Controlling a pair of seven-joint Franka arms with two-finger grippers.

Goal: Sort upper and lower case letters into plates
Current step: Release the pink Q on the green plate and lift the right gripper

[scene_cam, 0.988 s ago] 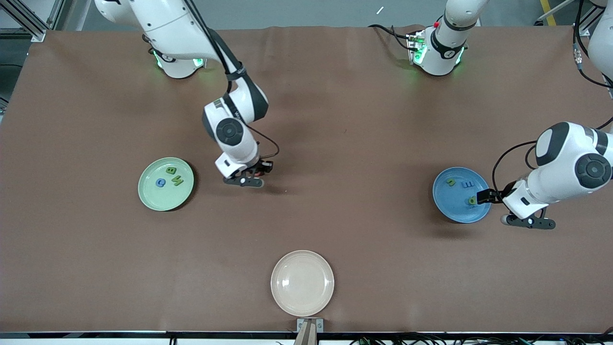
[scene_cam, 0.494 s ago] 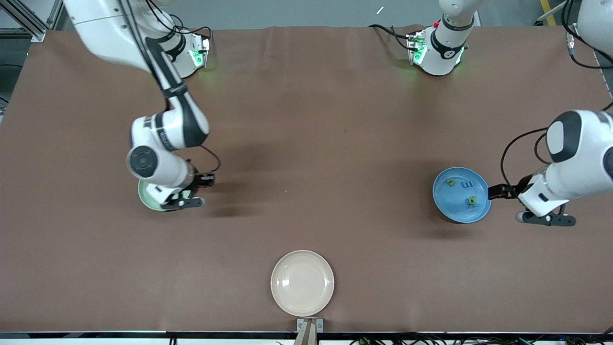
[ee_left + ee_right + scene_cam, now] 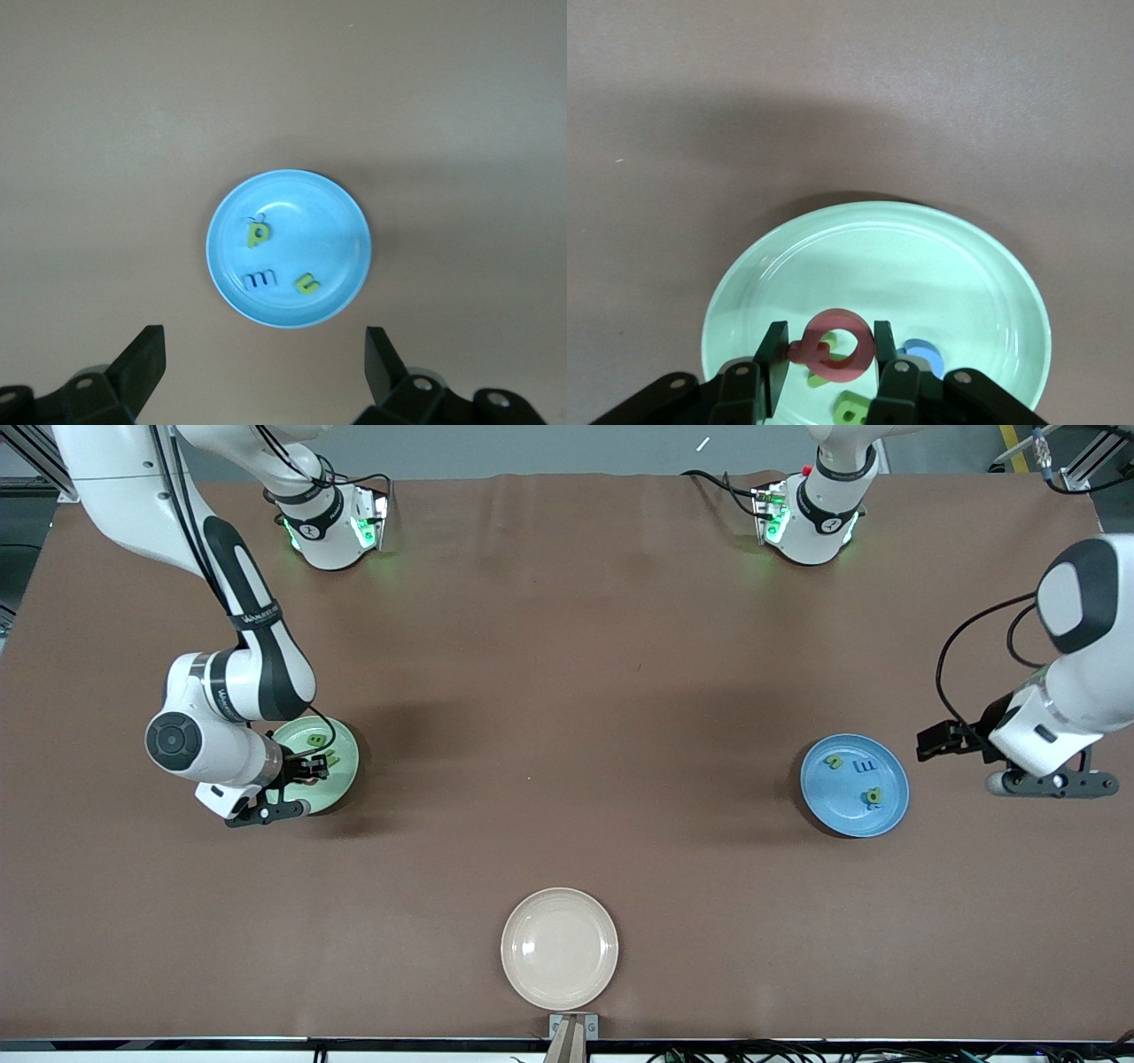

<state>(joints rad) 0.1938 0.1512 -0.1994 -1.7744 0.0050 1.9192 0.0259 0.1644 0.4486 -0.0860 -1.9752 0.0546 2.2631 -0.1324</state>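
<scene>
Up close, pinkish red ring-shaped letter (image 3: 835, 336), flat, looped

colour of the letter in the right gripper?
Pinkish red letter, held in the right gripper; clearest in right wrist view.

place: robotics lab | evidence: two bench-mounted arms, brown-covered table (image 3: 567, 691), aluminium framing (image 3: 53, 465), loose cables

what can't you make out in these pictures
- Front view: the right gripper and arm cover part of the green plate; its blue letter is hidden.
- Right wrist view: the held red letter and the fingers cover the letters beneath.
- Left wrist view: the open left gripper is cut off by the picture's edge.
</scene>
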